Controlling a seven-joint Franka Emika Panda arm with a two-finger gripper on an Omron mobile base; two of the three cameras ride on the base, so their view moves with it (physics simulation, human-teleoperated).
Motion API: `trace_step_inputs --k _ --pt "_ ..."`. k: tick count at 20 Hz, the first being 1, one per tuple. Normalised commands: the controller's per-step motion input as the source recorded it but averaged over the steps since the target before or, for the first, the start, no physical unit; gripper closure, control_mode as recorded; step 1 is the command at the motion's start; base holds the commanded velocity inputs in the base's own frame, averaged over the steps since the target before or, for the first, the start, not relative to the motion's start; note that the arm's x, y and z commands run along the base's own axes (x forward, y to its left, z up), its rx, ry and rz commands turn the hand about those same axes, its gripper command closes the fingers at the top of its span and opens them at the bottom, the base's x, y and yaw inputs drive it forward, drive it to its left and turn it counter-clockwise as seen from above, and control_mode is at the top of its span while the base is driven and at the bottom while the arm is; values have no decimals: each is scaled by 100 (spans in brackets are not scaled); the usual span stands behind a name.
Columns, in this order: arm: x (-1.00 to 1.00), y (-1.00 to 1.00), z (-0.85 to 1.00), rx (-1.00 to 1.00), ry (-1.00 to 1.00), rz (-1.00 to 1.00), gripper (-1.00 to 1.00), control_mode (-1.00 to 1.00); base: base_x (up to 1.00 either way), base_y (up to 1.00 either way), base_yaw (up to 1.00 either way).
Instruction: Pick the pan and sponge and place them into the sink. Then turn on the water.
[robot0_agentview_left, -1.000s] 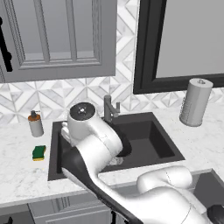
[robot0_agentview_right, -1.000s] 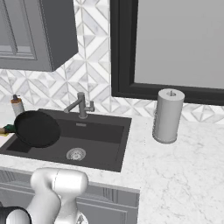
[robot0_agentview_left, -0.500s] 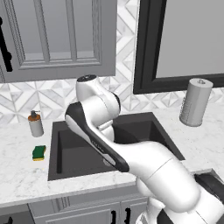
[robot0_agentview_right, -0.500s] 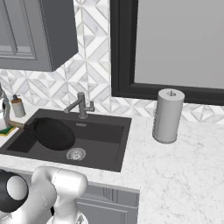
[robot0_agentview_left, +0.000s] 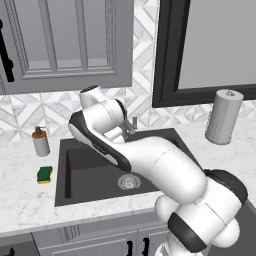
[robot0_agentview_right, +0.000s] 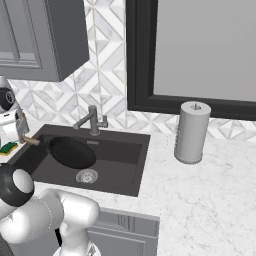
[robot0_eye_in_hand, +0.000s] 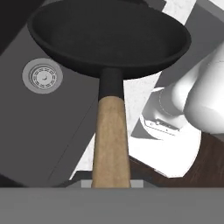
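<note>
The black pan (robot0_agentview_right: 72, 151) hangs tilted over the dark sink (robot0_agentview_right: 125, 162), left of the silver drain (robot0_agentview_right: 87, 176). Its wooden handle (robot0_agentview_right: 32, 141) points left toward my gripper (robot0_agentview_right: 21, 136) at the sink's left rim. In the hand view the handle (robot0_eye_in_hand: 111, 140) runs straight down between my fingers, with the pan (robot0_eye_in_hand: 109, 35) ahead and the drain (robot0_eye_in_hand: 42, 76) left of the handle. My gripper (robot0_eye_in_hand: 111, 183) is shut on the handle. The green and yellow sponge (robot0_agentview_left: 44, 174) lies on the counter left of the sink (robot0_agentview_left: 85, 167). No water is in view at the grey faucet (robot0_agentview_right: 92, 120).
A grey soap dispenser (robot0_agentview_left: 41, 141) stands behind the sponge. A paper towel roll (robot0_agentview_right: 191, 132) stands on the counter right of the sink. My own arm (robot0_agentview_left: 145, 155) arches over the basin in the left base view. A grey cabinet (robot0_agentview_left: 65, 45) hangs above.
The arm has moved the pan right. The pan has gone from tilted at the sink's left side to still tilted over the basin, closer to the drain.
</note>
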Motion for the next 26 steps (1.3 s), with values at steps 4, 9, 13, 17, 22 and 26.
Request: trace_step_inputs --k 4,9,13,17,22,26 --pt "0 0 -60 -10 -18 -1 100 -100 0 0 0" --pt "1 0 -42 0 -13 -1 100 -100 0 0 0" --pt "23 -1 -39 0 1 -7 100 -100 0 0 0" --pt "22 -17 -39 0 3 -7 100 -100 0 0 0" --pt "34 -16 -35 0 0 -6 100 -100 0 0 0" --pt "46 -2 -38 0 0 -1 100 -100 0 0 0"
